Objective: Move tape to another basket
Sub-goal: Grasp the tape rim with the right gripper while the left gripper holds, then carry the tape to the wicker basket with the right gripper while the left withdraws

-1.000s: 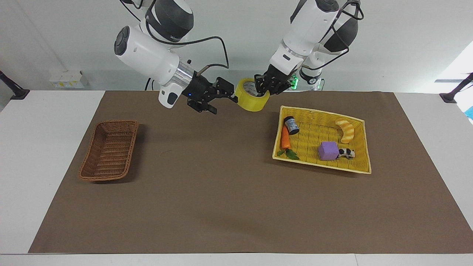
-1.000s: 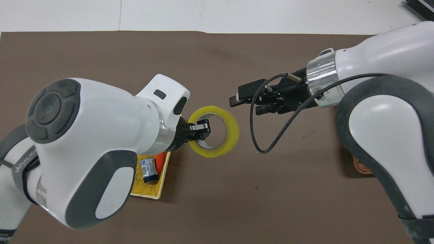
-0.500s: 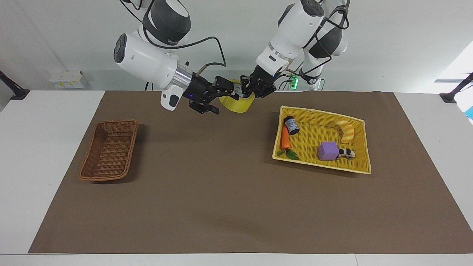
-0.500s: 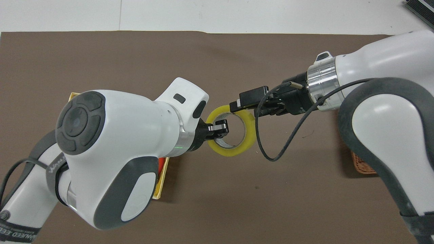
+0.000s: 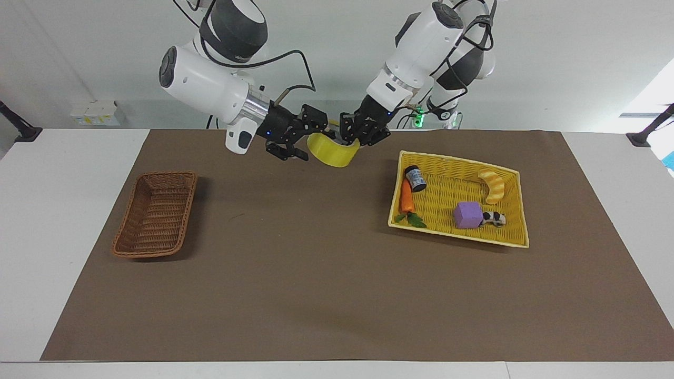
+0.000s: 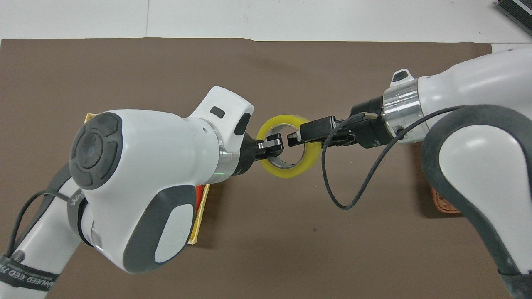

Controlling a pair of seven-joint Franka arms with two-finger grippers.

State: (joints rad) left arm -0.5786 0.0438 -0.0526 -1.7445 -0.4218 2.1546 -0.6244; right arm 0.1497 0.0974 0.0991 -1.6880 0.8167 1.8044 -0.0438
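Note:
The tape (image 5: 334,153), a yellow ring, hangs in the air over the mat near the robots, between the two baskets. My left gripper (image 5: 350,138) is shut on the ring's wall on the side toward the left arm; the grip shows in the overhead view (image 6: 272,145). My right gripper (image 5: 315,139) is open at the ring's other side, one finger reaching into the hole (image 6: 293,139), the other outside the wall. The tape (image 6: 291,173) is tilted. The dark-brown wicker basket (image 5: 156,213) stands empty toward the right arm's end; only its corner (image 6: 444,203) shows from overhead.
The flat yellow tray (image 5: 458,158) toward the left arm's end holds a carrot toy (image 5: 405,197), a small can (image 5: 416,178), a purple cube (image 5: 467,215), a striped croissant toy (image 5: 494,185) and a small black-and-white figure (image 5: 495,218). A brown mat covers the table.
My left gripper carried the tape toward the right arm's side. My right gripper closed in until its fingers straddle the ring's wall.

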